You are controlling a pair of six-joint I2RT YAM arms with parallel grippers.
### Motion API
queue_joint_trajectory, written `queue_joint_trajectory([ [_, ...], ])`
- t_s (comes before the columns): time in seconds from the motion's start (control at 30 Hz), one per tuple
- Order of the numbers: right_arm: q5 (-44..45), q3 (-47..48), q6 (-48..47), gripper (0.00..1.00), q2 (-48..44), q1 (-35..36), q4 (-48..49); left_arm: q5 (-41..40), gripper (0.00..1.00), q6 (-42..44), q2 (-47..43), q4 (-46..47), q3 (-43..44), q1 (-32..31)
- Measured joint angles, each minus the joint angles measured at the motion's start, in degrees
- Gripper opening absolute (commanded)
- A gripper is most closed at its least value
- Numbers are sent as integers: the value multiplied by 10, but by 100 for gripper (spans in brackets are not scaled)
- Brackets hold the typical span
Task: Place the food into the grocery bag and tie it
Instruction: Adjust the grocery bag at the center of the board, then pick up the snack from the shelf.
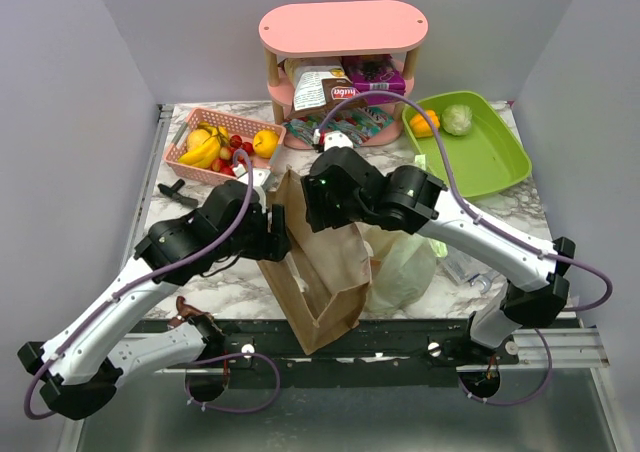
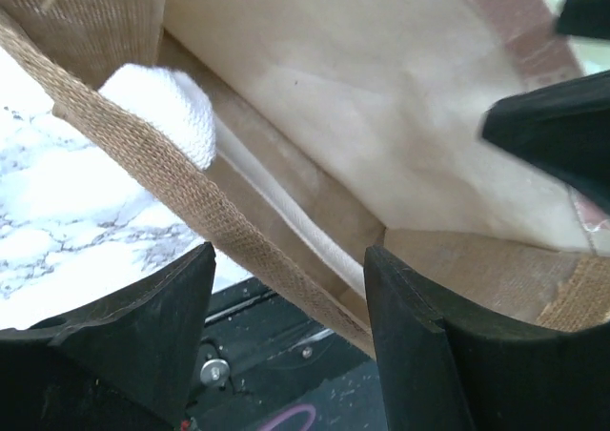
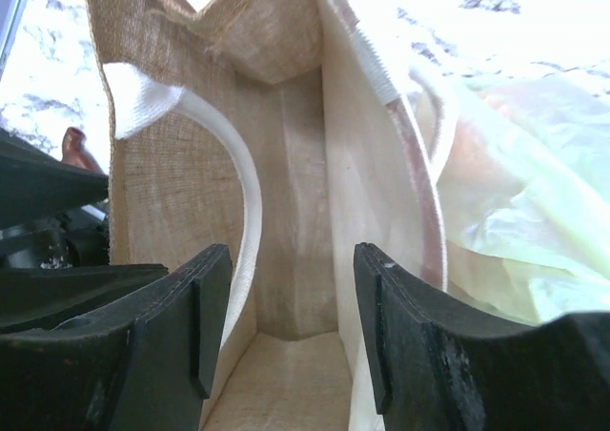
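Two pincers meet at the mouth of a brown bag (image 1: pixel 325 282) that sits near the middle of the tabletop's (image 1: pixel 515 204) front edge. The left pincer (image 2: pixel 286 259) has its fingers apart. The bag's woven rim runs through the gap between them, with neither finger visibly pressing on it. A white handle (image 2: pixel 167 116) of that bag shows just beyond the rim. The right pincer (image 3: pixel 294 255) is spread as well and clamped on nothing. It points into the brown bag, whose pale walls and floor lie between and beyond its fingers.

The plastic bag (image 1: pixel 405 267), thin, pale green and crumpled, lies on the tabletop against the brown bag's right side. It is just to the right of the right pincer and under the right arm. Neither pincer touches it.

The food is well apart from both pincers, along the back edge. A pink basket (image 1: pixel 240 122) toward the back left corner holds yellow fruit (image 1: pixel 205 147) and some small red pieces. At the middle of the back edge a pink shelf (image 1: pixel 343 27) carries a snack pack (image 1: pixel 318 87) and a purple box (image 1: pixel 375 74). In the back right corner a green tray (image 1: pixel 490 157) holds an orange vegetable (image 1: pixel 425 122) and, just beside it, a pale round vegetable (image 1: pixel 457 119).
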Motion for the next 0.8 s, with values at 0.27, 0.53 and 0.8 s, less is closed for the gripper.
queue_joint_trajectory([
  [0.27,74,11,-8,74,-27,0,-4,7,0,-7,25,-40,1,-3],
  [0.53,130,3,18,94,-34,-37,40,5,0,-24,-22,-64,-6,-3],
  [0.8,75,-52,64,100,-43,-177,159,-5,0,-51,-99,-50,-61,-3],
])
